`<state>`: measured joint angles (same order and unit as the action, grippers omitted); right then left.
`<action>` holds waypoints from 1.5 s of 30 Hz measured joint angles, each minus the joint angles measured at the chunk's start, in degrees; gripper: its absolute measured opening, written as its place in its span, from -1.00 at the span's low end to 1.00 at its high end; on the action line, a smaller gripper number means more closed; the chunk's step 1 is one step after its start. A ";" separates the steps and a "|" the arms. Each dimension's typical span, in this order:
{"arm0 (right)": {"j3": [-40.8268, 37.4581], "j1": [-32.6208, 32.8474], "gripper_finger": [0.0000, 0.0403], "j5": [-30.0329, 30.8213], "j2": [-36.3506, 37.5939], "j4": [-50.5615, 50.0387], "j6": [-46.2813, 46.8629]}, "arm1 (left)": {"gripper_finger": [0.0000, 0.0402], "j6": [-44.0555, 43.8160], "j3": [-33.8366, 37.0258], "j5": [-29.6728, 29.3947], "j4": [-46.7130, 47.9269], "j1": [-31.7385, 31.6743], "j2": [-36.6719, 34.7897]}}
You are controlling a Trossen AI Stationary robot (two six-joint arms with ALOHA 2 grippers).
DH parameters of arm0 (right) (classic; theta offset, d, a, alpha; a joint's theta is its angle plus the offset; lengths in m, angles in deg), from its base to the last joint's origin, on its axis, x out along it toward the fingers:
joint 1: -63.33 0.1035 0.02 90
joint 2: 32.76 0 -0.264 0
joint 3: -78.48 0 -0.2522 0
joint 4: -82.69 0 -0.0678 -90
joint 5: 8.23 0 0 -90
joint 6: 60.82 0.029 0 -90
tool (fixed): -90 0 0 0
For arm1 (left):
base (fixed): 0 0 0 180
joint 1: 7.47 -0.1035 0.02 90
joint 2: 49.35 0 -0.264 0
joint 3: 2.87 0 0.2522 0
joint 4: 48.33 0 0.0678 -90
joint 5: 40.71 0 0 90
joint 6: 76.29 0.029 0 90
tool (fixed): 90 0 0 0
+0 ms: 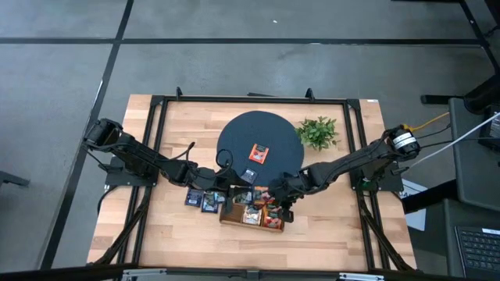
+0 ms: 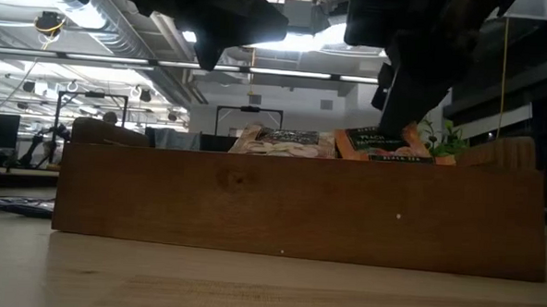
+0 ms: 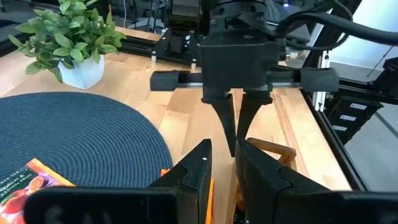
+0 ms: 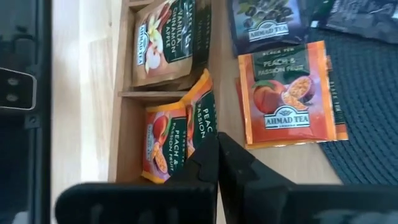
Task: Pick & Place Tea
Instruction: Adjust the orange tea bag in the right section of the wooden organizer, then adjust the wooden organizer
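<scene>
Right gripper (image 4: 216, 163) pinched shut over tray (image 1: 231, 218), orange compartment.
Fingers closed above orange sachets (image 4: 166, 146), nothing visibly held, presumably sorted by colour; left gripper (image 3: 222, 168) narrowly parted alongside, empty.

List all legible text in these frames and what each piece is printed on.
"PEACH & PASSION FRUIT", "AHMAD TEA": orange sachet lying beside the tray.
"AHMAD TEA": dark sachet.
"PEACH": orange sachets in the tray.
"VANILLA", "APPLE": partly readable on the beige sachet.
Low view: "PEACH" on an orange sachet; rest blurred.
</scene>
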<state>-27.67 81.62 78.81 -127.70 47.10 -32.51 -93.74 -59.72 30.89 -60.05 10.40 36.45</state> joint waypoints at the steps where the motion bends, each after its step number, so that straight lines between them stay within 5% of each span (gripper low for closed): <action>1: 0.00 0.56 -0.99 0.98 0.08 -0.08 0.74 | -0.66 0.00 0.00 -0.03 -0.02 0.00 0.00; 20: 0.00 7.57 -1.00 16.79 0.14 -3.82 12.20 | -0.66 -0.85 0.00 -0.04 -0.04 0.04 0.00; 31: 0.00 9.62 -0.99 17.63 0.14 -3.63 15.37 | -0.66 -0.85 0.00 -0.04 -0.04 0.04 0.00; 45: 0.00 10.10 -0.39 17.90 0.14 -3.82 15.44 | -0.66 -0.87 0.00 -0.04 -0.04 0.04 0.00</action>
<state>-27.67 91.71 96.71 -127.57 43.28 -17.08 -94.61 -59.72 30.85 -60.09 10.44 36.45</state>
